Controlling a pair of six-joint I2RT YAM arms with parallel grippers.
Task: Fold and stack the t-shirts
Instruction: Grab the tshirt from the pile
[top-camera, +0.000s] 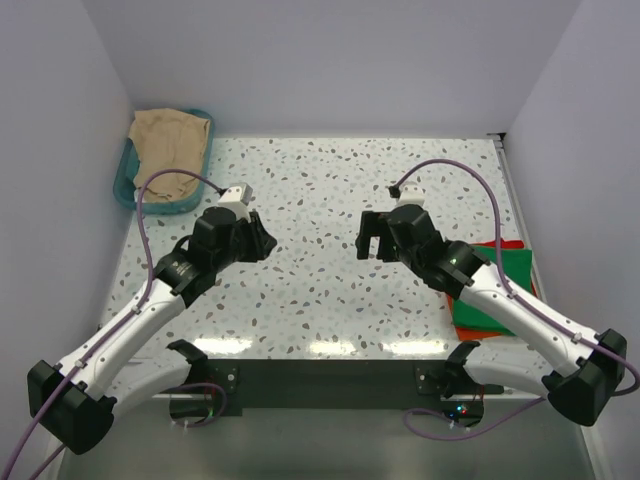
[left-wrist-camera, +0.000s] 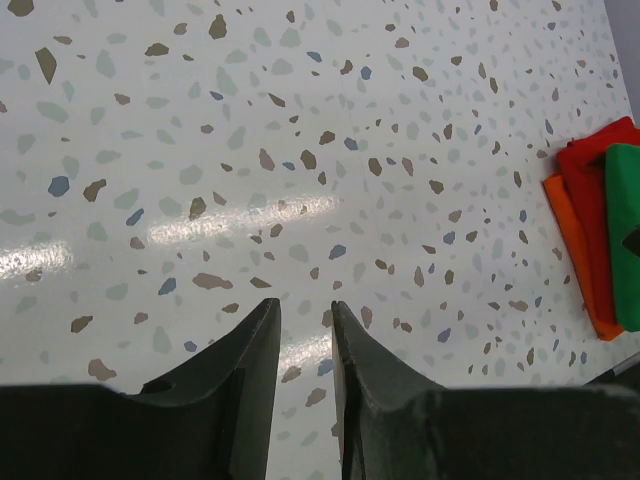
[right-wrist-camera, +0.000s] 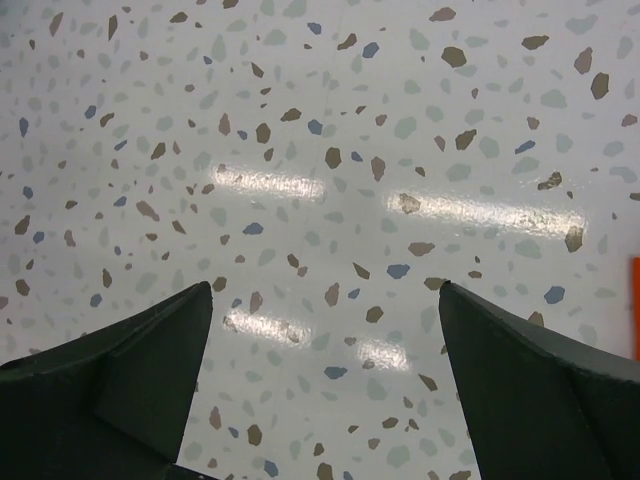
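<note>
A tan t-shirt (top-camera: 168, 148) lies bunched in the teal basket (top-camera: 123, 180) at the far left corner. A folded green t-shirt (top-camera: 500, 280) lies on a folded red-orange t-shirt (top-camera: 478, 318) at the right edge, partly under my right arm. Both show in the left wrist view, green (left-wrist-camera: 625, 240) on red-orange (left-wrist-camera: 585, 215). No white printed shirt is in view. My left gripper (top-camera: 262, 243) (left-wrist-camera: 305, 303) hovers over bare table, its jaws a narrow gap apart and empty. My right gripper (top-camera: 372, 242) (right-wrist-camera: 325, 287) is wide open and empty over bare table.
The speckled table (top-camera: 320, 190) has white walls on three sides. An orange sliver of cloth (right-wrist-camera: 636, 305) shows at the right edge of the right wrist view. The two grippers face each other across the table's middle.
</note>
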